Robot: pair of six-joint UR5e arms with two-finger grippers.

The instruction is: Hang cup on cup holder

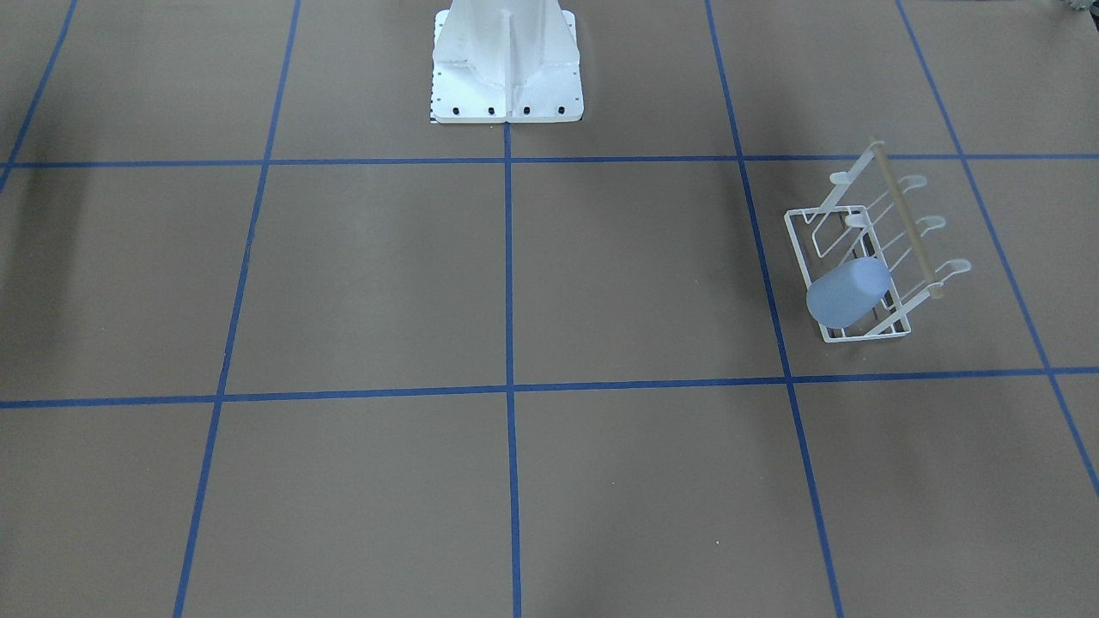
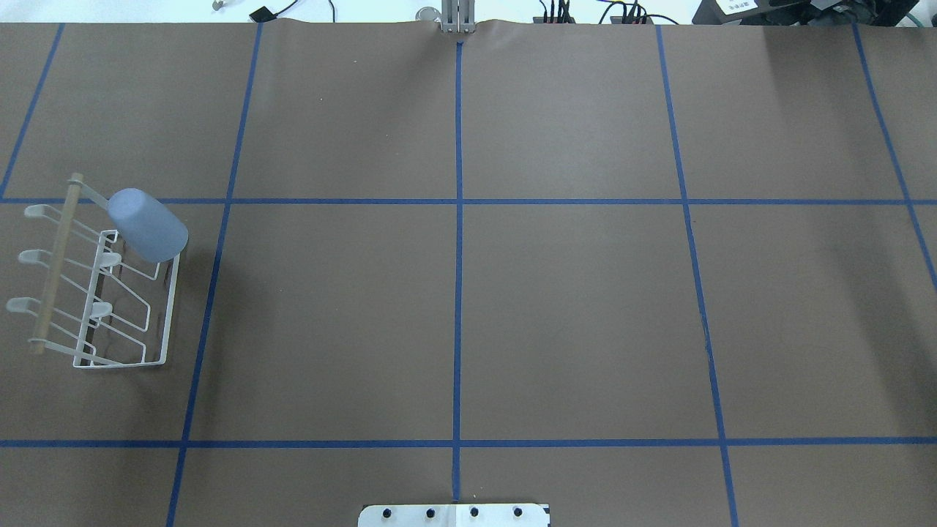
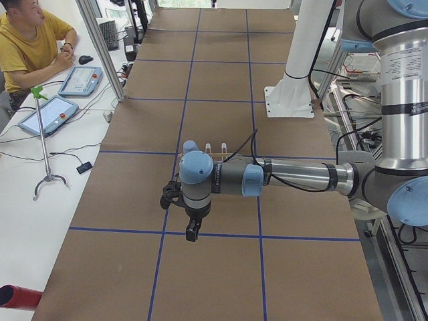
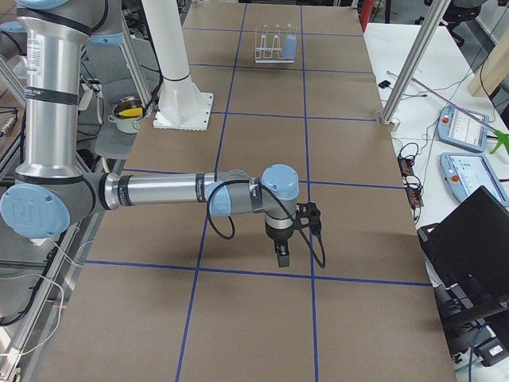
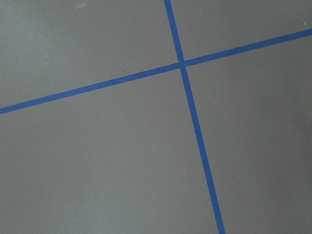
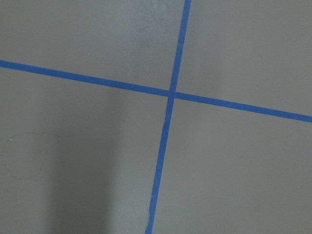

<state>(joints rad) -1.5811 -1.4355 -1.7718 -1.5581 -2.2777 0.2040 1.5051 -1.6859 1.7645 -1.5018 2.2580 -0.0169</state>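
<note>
Cannot tell left end effector [image 3: 191,233], right end effector [image 4: 281,256] apart or together. Cup [image 1: 848,292] tilted on cup holder [image 1: 905,219]. Brown table [image 1: 369,275], blue tape [image 1: 508,257].

The rack [image 1: 905,219], with the cup [image 1: 848,292] on it, and the pedestal [image 1: 506,60] stand well apart, leaving wide passage between.

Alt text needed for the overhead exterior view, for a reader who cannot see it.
A pale blue cup sits tilted, base up, on the far end of a white wire cup holder near the left edge of a brown table marked with blue tape lines. The robot's white base plate shows at the bottom edge.
</note>
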